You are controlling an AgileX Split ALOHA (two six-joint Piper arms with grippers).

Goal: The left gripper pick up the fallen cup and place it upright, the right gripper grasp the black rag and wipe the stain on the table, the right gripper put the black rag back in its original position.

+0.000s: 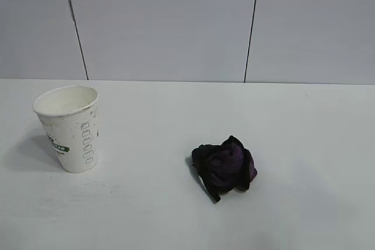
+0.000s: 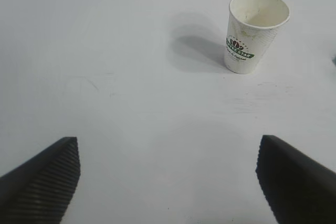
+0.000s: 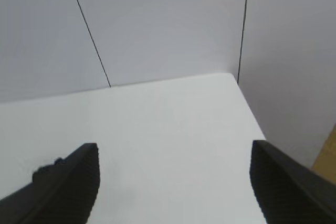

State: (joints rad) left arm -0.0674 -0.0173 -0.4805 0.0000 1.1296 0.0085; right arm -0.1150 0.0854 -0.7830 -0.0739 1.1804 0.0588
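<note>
Cup (image 1: 70, 128) count is one: it stands upright on the bench (image 1: 293, 121), toward the left side in the exterior view, mouth up, with green print on its embossed white wall. The left wrist view shows the same cup (image 2: 256, 31) with its round green logo facing that camera and its shadow lying on the bench beside it. The inside looks empty of liquid, with faint specks on the wall.

One rag (image 1: 225, 167) lies bunched near the middle of the bench, well apart from the cup and to its right in the exterior view. It is black with purple patches, and a black strip trails from its near left edge. Nothing touches it.

Two hands show, each only in its own wrist view. The left hand (image 2: 168, 182) hangs over bare bench, its two fingers (image 2: 44, 179) spread wide and holding nothing, the cup well ahead of it. The right hand (image 3: 173, 187) is also spread, with nothing between its fingers (image 3: 65, 184); past it lie bare bench, the bench's far corner and a grey panelled wall (image 3: 168, 24).

No brown blotch can be made out on the bench in any view; only faint grey smudges show near the cup.
</note>
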